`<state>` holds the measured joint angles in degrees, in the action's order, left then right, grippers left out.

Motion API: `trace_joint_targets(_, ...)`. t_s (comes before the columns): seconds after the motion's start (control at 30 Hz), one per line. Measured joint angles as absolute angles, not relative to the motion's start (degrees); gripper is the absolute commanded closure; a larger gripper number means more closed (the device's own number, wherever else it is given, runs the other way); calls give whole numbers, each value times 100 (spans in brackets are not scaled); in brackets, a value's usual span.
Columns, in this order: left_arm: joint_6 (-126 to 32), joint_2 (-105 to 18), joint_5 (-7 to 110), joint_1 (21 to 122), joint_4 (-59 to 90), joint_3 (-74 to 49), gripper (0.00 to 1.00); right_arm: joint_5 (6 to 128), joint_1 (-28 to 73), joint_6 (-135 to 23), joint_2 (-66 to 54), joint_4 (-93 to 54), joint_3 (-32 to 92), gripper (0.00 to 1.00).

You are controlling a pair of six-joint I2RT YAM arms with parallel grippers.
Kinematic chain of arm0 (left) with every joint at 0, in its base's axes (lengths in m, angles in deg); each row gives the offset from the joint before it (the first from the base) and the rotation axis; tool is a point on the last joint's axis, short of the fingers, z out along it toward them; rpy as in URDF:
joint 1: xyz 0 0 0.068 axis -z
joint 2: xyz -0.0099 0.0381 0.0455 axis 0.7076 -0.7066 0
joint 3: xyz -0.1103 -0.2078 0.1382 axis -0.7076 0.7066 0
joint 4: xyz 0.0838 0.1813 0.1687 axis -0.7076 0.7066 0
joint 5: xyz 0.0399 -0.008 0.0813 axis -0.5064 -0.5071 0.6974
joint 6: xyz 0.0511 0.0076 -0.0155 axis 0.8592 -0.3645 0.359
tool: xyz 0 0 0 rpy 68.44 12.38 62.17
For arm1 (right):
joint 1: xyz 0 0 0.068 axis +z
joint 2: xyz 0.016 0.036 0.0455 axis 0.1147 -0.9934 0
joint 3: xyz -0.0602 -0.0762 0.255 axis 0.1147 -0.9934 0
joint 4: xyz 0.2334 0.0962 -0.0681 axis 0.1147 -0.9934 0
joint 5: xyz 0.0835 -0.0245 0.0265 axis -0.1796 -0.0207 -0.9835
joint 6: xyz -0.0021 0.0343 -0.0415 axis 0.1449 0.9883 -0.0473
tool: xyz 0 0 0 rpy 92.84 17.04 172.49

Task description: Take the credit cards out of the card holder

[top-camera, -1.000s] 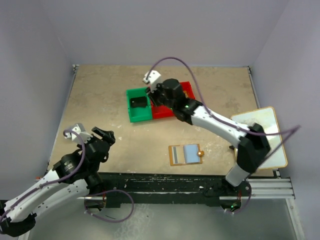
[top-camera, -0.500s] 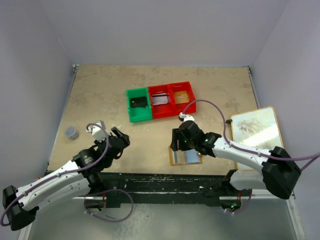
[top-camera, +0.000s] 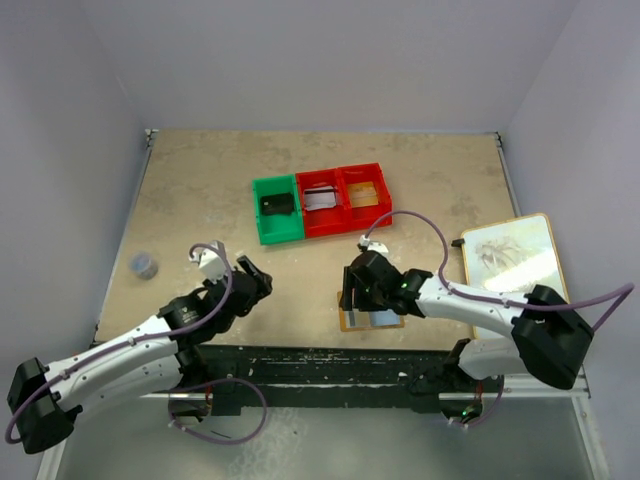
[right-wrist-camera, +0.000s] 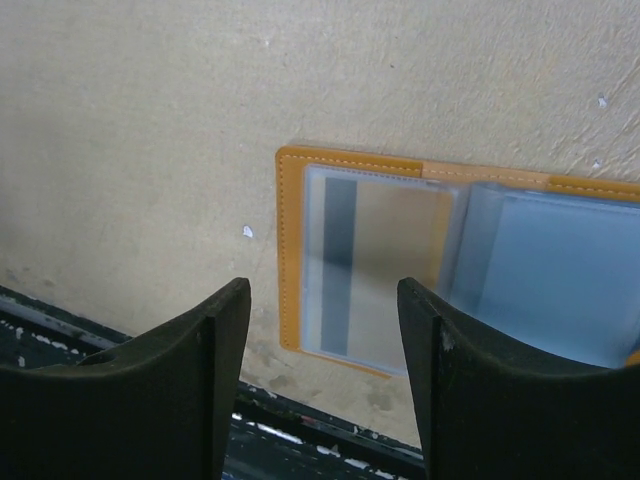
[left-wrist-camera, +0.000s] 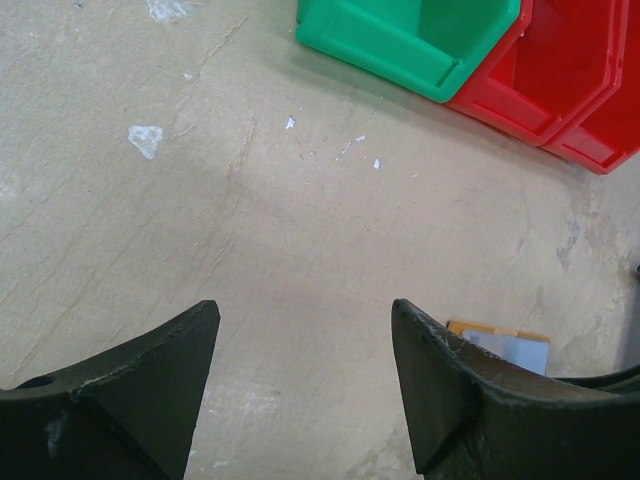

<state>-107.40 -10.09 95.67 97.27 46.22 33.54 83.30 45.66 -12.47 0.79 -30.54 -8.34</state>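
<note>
The card holder [top-camera: 378,320] lies open near the table's front edge, orange-tan with pale blue-grey pockets. In the right wrist view its left pocket [right-wrist-camera: 375,265] holds a tan card with a dark stripe, and the right pocket [right-wrist-camera: 560,280] looks pale blue. My right gripper [right-wrist-camera: 325,285] hovers open just above the holder's left half, touching nothing. My left gripper [left-wrist-camera: 305,310] stands open over bare table left of the holder [left-wrist-camera: 505,345]. A black card [top-camera: 277,204] lies in the green bin, a pale card [top-camera: 320,198] and a gold-tan card [top-camera: 363,195] in the red bins.
The green bin [top-camera: 262,225] and two red bins [top-camera: 345,222] stand side by side at mid-table. A large white tan-edged board [top-camera: 515,265] lies at the right edge. A small grey object [top-camera: 144,264] sits at the left. The black rail runs just below the holder.
My right arm has swung back from the bins to the card holder, its jaws now wider apart. The left arm has shifted a little to the right.
</note>
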Motion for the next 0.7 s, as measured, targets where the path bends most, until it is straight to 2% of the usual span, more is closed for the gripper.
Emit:
trace_joint_targets(0.33,-10723,-1239,9442,9727,4493,3354,32,8593,4630,-1137,-148,-3332,-826,29)
trace_joint_targets(0.53,-10723,-974,9444,9727,4480,3354,32,8542,4630,-1231,-312,-3098,-824,30)
trace_joint_targets(0.7,-10725,-883,9444,9727,4480,3354,32,8584,4630,-1247,-688,-3054,-561,36)
